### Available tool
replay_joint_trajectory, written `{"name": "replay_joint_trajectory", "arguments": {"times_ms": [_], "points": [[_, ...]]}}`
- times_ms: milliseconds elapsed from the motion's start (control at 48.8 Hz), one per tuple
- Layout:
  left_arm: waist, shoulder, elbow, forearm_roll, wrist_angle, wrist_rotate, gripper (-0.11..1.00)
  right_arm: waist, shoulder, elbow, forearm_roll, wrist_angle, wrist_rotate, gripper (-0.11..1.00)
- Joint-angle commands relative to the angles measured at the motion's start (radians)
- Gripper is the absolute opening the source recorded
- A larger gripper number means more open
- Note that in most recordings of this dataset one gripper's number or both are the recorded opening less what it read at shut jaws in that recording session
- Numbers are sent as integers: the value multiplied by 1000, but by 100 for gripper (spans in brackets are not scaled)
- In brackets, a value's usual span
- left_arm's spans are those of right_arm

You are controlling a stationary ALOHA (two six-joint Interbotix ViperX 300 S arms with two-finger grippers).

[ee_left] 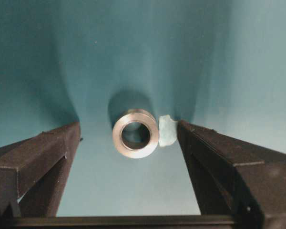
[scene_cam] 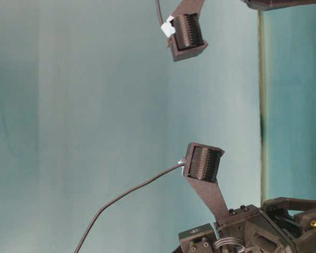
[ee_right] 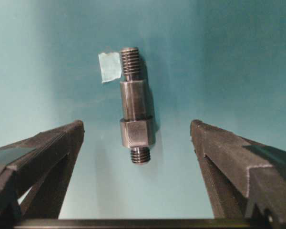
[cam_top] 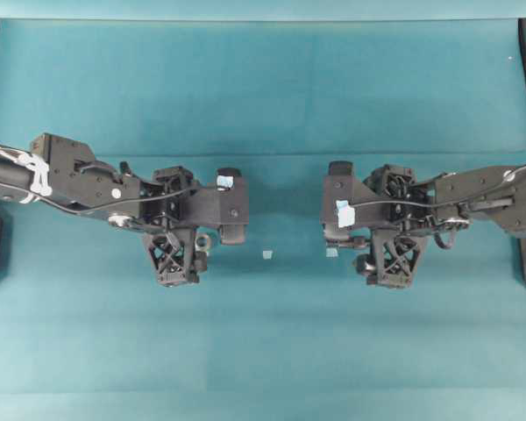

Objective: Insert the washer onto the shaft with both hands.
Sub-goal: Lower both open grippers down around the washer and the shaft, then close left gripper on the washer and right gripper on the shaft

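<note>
Text on washer [ee_left: 135,133]: none was legible.
Text on shaft [ee_right: 135,113]: none was legible.
Tape markers [ee_right: 109,67]: blank.
Gripper tags: no print readable.

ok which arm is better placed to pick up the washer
Left. The washer lies between the left end effector's open fingers on the mat; the right end effector frames the shaft instead.

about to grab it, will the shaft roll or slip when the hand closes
The shaft lies flat on the cloth, round and stepped, so it may roll sideways if nudged. It looks like smooth, stiff metal, probably slippery between the open right hand's fingers. The wider collar may curve any roll.
</note>
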Motion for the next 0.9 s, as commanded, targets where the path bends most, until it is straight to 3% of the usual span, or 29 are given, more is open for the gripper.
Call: {"name": "replay_joint_trajectory", "arguments": {"times_ms": [0, 881], "points": [[2, 3, -6, 2, -8, 0, 92, -2, 0, 2, -2, -14, -9, 93], [2, 5, 9, 2, -34, 0, 92, -15, 18, 9, -3, -35, -51, 93]]}}
